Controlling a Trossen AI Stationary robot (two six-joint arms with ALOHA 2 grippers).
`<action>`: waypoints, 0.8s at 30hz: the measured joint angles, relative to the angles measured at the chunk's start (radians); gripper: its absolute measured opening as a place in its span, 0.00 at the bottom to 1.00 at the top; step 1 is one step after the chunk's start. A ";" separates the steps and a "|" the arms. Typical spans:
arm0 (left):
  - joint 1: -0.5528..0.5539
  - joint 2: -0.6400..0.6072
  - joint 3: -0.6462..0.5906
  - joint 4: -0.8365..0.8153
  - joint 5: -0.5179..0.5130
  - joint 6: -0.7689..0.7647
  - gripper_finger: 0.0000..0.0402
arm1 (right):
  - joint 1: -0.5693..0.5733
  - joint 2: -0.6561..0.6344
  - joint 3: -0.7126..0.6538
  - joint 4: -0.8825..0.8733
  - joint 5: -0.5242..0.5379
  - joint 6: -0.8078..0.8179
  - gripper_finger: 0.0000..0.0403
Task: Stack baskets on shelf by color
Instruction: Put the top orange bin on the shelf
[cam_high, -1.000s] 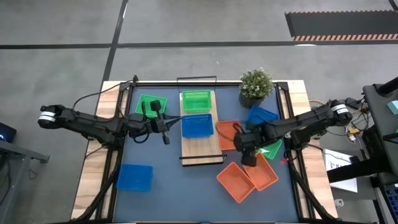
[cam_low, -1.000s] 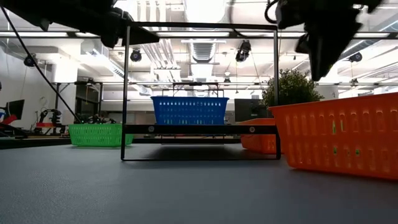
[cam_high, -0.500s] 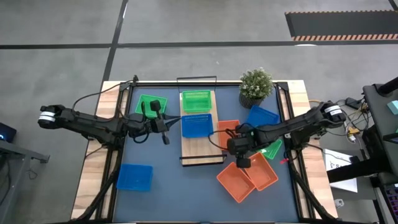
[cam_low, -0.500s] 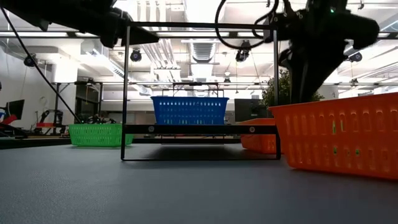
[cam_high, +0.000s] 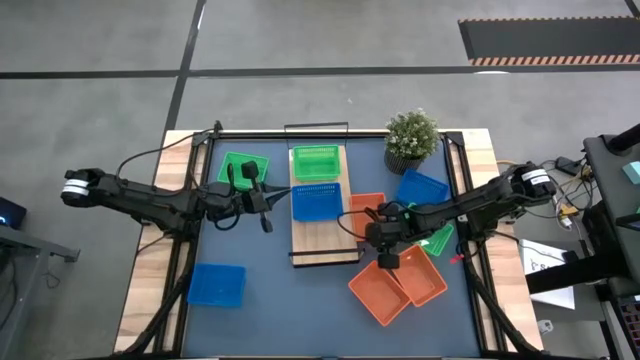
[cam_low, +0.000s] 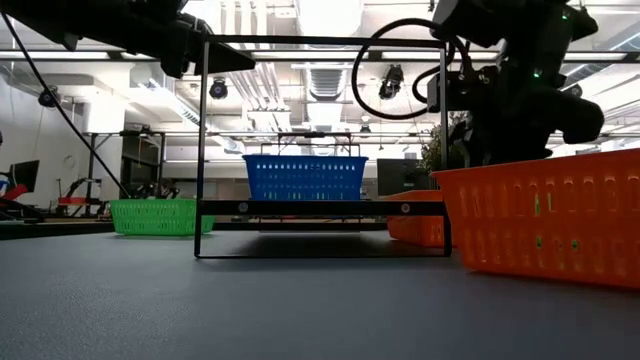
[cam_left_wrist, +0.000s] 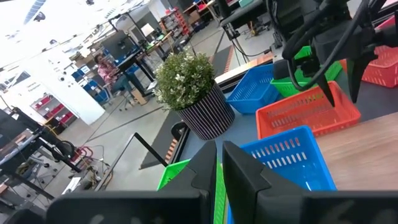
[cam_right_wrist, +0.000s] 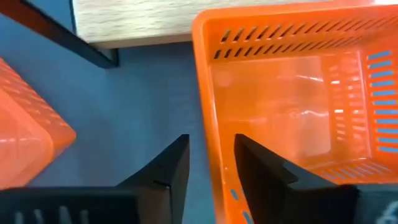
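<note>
Right gripper (cam_high: 385, 240) reaches in low from the table's right side, fingers parted astride the wall of an orange basket (cam_right_wrist: 292, 93) just beside the shelf (cam_high: 324, 232); left gripper (cam_high: 262, 200) hovers left of the shelf, fingers (cam_left_wrist: 239, 171) nearly together, empty.

The dark-blue surface (cam_high: 270, 300) is occupied by the shelf (cam_high: 325, 240), a potted plant (cam_high: 411, 137) and loose baskets; a green basket (cam_high: 316, 160) and a blue basket (cam_high: 316, 202) are carried on the shelf.
</note>
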 joint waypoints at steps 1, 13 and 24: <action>0.000 0.000 0.000 0.000 0.000 0.000 0.03 | 0.000 0.000 -0.004 0.004 0.000 0.000 0.27; 0.000 0.000 -0.004 0.000 0.000 -0.004 0.03 | 0.001 -0.002 0.009 -0.026 -0.008 -0.028 0.03; 0.000 0.000 -0.004 0.000 0.000 -0.006 0.03 | 0.001 -0.017 0.241 -0.414 0.099 -0.029 0.02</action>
